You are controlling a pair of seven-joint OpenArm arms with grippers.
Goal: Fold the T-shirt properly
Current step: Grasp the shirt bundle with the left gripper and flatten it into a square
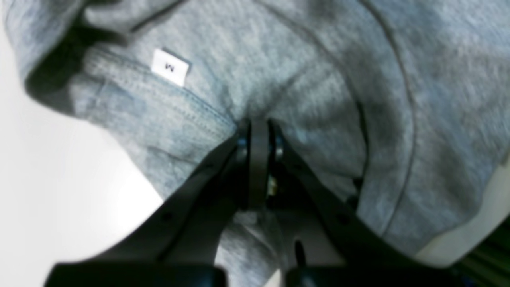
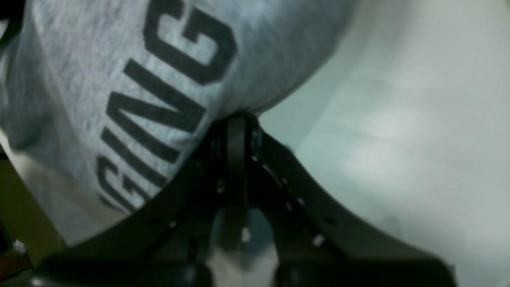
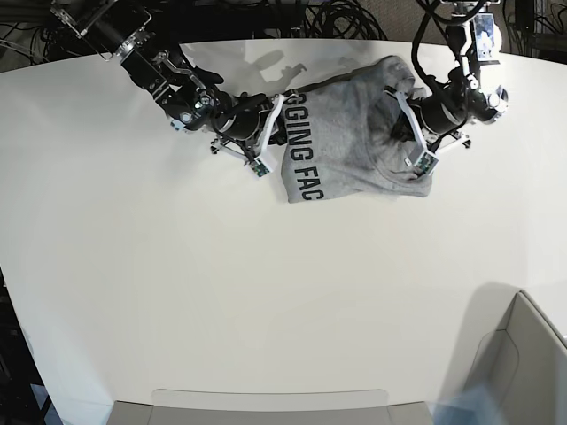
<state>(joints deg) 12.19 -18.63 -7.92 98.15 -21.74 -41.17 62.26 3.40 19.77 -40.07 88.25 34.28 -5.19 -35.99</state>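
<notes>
At the far side of the white bench point(image 3: 177, 292) lies the T-shirt point(image 3: 345, 146), bunched and lettered side up, strung between two arms. On the scene's left, the right hand point(image 2: 238, 119) has its jaws pressed together, pinching the cloth's edge right beside the black lettering point(image 2: 159, 107). On the scene's right, the left hand point(image 1: 259, 125) is clamped shut on a grey fold near the collar (a small white "M" size tag point(image 1: 170, 67) shows just beside it).
</notes>
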